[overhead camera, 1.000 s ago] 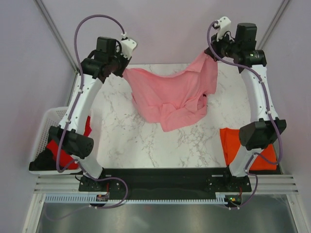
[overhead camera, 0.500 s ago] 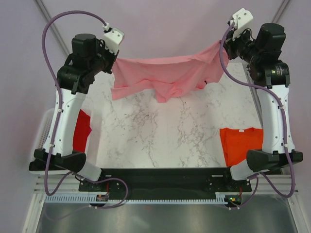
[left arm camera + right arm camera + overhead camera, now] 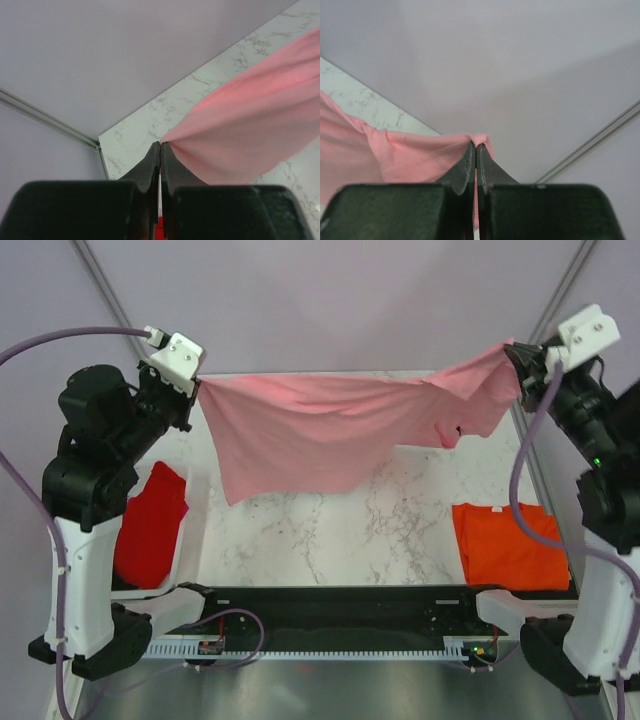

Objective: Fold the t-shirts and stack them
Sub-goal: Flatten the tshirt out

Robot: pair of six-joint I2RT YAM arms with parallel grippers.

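The left tool (image 3: 160, 146) and right tool (image 3: 475, 147) are each clenched on an opposite edge of the pink shirt (image 3: 320, 435). In the last second the arms swung apart and up, drawing it from a bunched droop into a spread sheet above the counter (image 3: 340, 535). It now looks ready to lay flat for folding.

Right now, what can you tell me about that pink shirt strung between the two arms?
The pink t-shirt is soft, light pink fabric, stretched wide like washing on a line. The left pincer is shut on one end and the right pincer on the other, cloth bunching into folds at each grip. Its upper edge runs taut; the rest hangs as a loose, wrinkled sheet over the marble table, lowest on the left. Whether it touches the table I cannot tell.
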